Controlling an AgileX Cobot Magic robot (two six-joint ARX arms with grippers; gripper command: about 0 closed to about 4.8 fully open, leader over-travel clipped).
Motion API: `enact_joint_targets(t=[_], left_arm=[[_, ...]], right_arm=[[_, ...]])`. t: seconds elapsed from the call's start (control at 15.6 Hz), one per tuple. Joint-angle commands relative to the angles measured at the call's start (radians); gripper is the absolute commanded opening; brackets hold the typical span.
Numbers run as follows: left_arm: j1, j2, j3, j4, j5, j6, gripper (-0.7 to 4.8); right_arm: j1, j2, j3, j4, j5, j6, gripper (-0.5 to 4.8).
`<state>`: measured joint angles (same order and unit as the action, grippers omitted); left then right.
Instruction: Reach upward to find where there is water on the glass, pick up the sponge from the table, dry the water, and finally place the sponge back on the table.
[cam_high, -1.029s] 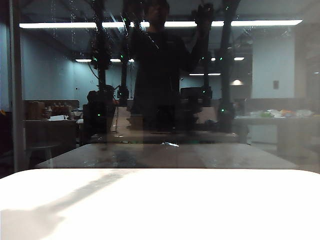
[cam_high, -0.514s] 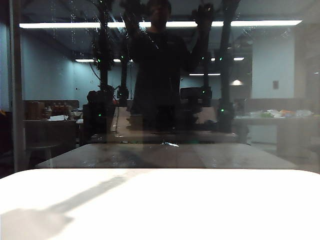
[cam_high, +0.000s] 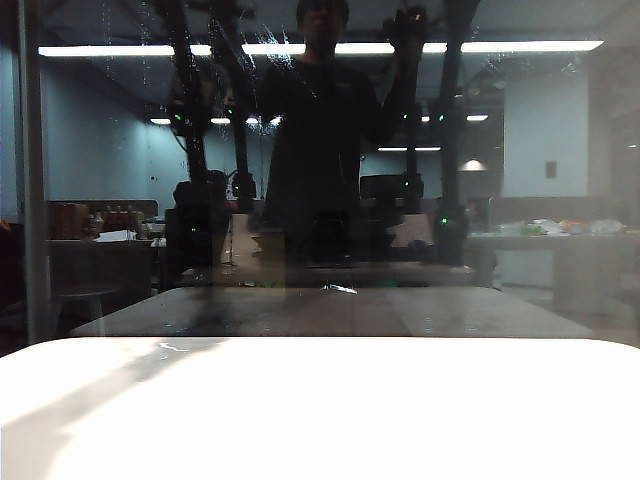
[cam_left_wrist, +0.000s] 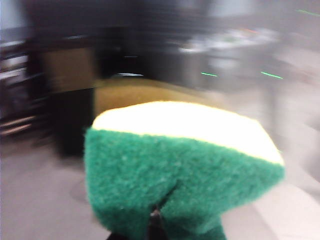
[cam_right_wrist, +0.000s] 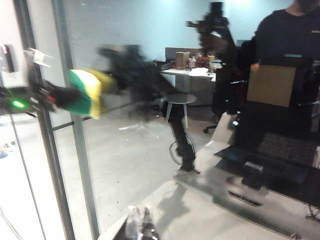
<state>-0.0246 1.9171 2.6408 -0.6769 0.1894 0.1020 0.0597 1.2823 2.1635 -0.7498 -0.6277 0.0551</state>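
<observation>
**Sponge up at the glass, pinched in the left gripper**

Holding the sponge (cam_left_wrist: 182, 167) is the left gripper (cam_left_wrist: 155, 227), clamped tight into the green scouring side so the foam puckers around the pinch at the bottom of the left wrist view. The green face fills the lower middle of that frame, with the yellow foam as a bright band along its far edge. Everything behind it is smeared with blur.

From the right wrist view you can see the same sponge (cam_right_wrist: 89, 92) at the left of the frame, about a third of the way down, sticking out past the blurred left gripper (cam_right_wrist: 62, 96), yellow side toward the glass (cam_right_wrist: 150, 150). Whether it's actually touching the pane, can't tell.

The right gripper (cam_right_wrist: 140, 226) only shows as pale fingertips at the bottom edge of its own view, close together with nothing between them.

In the exterior view the water (cam_high: 145, 60) shows as thin dotted trails in the upper left of the glass (cam_high: 560, 180). The white table (cam_high: 400, 420) fills the bottom third. Neither gripper shows directly there, just dark arm reflections.
</observation>
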Motion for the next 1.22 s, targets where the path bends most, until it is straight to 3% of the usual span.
enact_joint_targets(t=[0.06, 0.26, 0.64, 0.84, 0.9, 1.09, 1.22], left_arm=[[0.094, -0.011, 0.002, 0.021, -0.002, -0.068, -0.05], [0.089, -0.009, 0.000, 0.028, 0.061, -0.116, -0.05], [-0.225, 0.055, 0.000, 0.050, 0.042, -0.077, -0.05], [-0.369, 0.112, 0.000, 0.024, -0.021, 0.028, -0.05], [-0.386, 0.127, 0.000, -0.003, -0.060, 0.068, -0.05], [-0.396, 0.133, 0.000, -0.043, -0.155, 0.088, -0.05], [-0.356, 0.110, 0.000, -0.059, -0.179, 0.113, -0.05]], right_arm=[[0.002, 0.004, 0.005, 0.030, 0.000, 0.001, -0.01], [0.002, 0.010, 0.005, 0.044, 0.000, 0.001, -0.01], [0.002, 0.009, 0.005, 0.066, -0.003, 0.001, -0.01], [0.002, 0.009, 0.005, 0.066, -0.003, 0.001, -0.01], [0.002, 0.009, 0.005, 0.066, -0.003, 0.001, -0.01], [0.002, 0.008, 0.005, 0.066, -0.003, 0.001, -0.01], [0.002, 0.008, 0.005, 0.067, -0.003, 0.001, -0.01]])
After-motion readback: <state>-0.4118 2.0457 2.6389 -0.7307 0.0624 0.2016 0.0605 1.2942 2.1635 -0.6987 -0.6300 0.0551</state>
